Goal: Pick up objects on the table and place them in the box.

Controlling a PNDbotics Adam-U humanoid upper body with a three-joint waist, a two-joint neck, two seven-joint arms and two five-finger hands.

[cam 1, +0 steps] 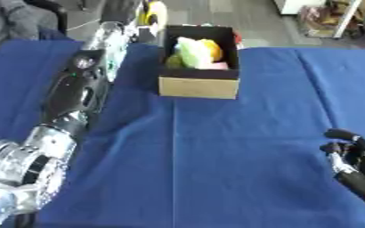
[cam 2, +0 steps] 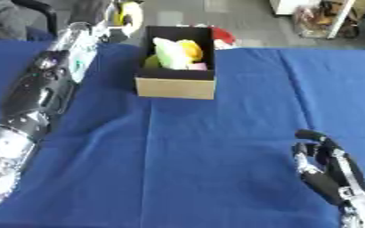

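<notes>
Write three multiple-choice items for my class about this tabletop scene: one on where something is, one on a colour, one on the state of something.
1. Where does the box stand?
A. at the far middle of the table
B. at the near right corner
C. on the floor

2. What colour is the cloth on the table?
A. red
B. blue
C. white

3. How is the right hand?
A. curled round a yellow thing
B. pressing down on the box
C. hovering near the lower right corner, holding nothing

Answers:
1. A, since the box sits by the far edge, about midway across.
2. B, since the cloth is blue all over.
3. C, since the hand hovers over the cloth far from the box, with no thing in it.
</notes>
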